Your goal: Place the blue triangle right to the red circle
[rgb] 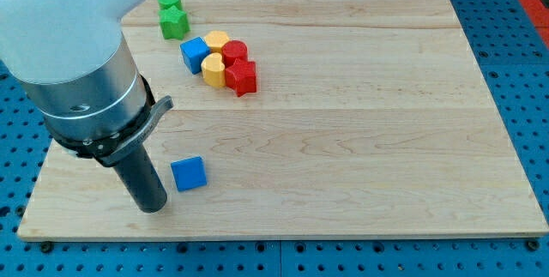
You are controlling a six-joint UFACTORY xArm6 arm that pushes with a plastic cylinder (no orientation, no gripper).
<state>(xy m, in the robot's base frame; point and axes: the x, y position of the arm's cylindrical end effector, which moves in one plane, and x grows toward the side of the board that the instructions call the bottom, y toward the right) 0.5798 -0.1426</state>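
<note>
My tip point(153, 209) rests on the board near the view's bottom left. A blue block point(188, 174), its shape hard to make out, lies just right of the tip with a small gap between them. The red circle point(234, 52) sits in a tight cluster near the view's top left, well above the tip. A second blue block point(195, 54), cube-like, is at the left of that cluster. The arm's large grey body hides the board's top left corner.
In the cluster, a yellow hexagon point(217, 40) and a yellow heart-like block point(214, 69) touch the red circle, and a red star-like block point(241, 78) lies below it. Two green blocks point(170, 2) point(173, 23) sit higher up. The wooden board point(360, 140) lies on a blue pegboard.
</note>
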